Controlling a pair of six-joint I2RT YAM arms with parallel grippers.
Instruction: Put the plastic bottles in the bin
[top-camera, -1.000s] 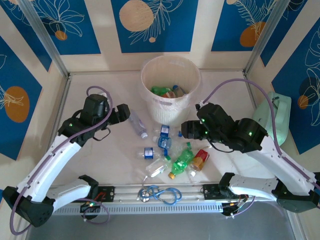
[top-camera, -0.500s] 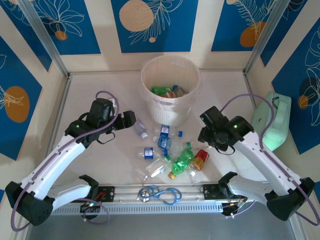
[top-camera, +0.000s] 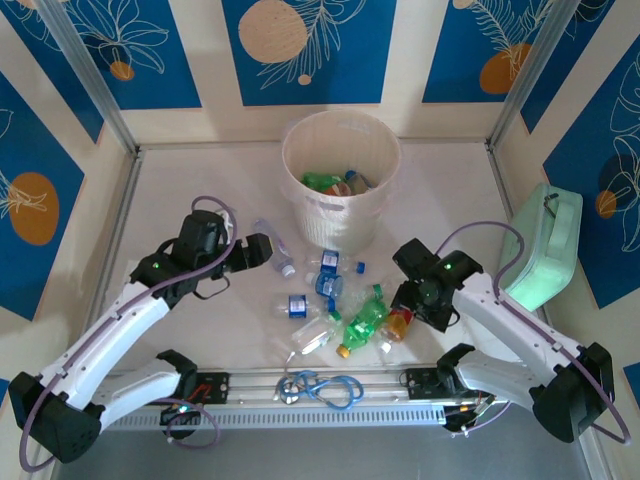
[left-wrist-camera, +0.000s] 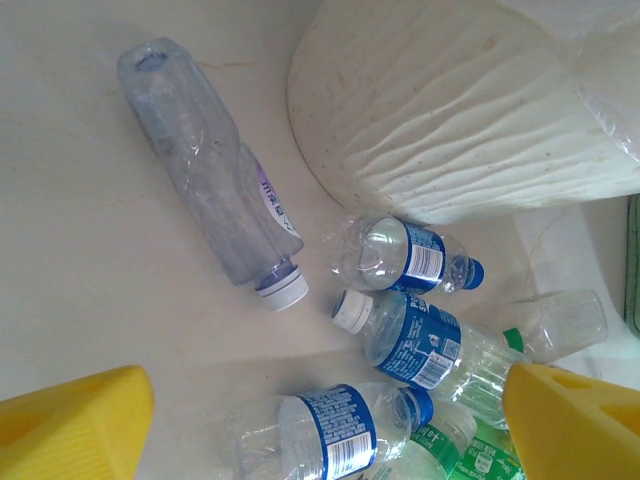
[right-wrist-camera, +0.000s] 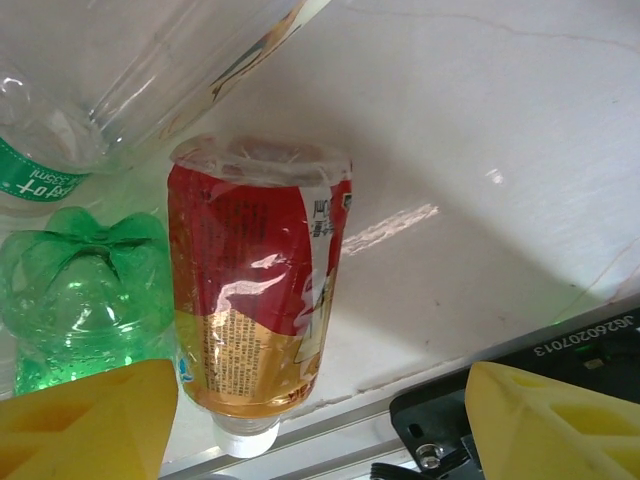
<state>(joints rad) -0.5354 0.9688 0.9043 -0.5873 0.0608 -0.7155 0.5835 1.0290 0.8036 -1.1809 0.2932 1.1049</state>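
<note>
From above, the right claw (top-camera: 408, 300) is largely hidden under its own wrist, and the arm covers part of the red bottle (top-camera: 399, 323) lying toward the near edge of the worktop (top-camera: 200, 175). The wrist camera shows more: the yellow fingers (right-wrist-camera: 85, 420) stand spread wide, with the red bottle (right-wrist-camera: 255, 290) on its side between them, close to one finger, well clear of the other and pinched by neither. Beside it a green bottle (right-wrist-camera: 85, 275) shows its base, and a clear one with a green label is cut off by the frame. The left claw (top-camera: 262, 250) hovers left of the heap, just beside a clear bottle (top-camera: 277, 250); in its wrist view the fingers (left-wrist-camera: 70, 420) are spread with nothing gripped, and that clear bottle (left-wrist-camera: 205, 195) lies ahead with its white cap toward the camera. Three blue-labelled ones lie nearer — the lowest cut off. The bin (top-camera: 340, 215) stands mid-worktop toward the far edge, holding several bottles, though its rim hides how many. The loose bottles (top-camera: 335, 300) lie between the bin and the near edge. A blue cable loop (top-camera: 322, 385) rests on the near rail.
</note>
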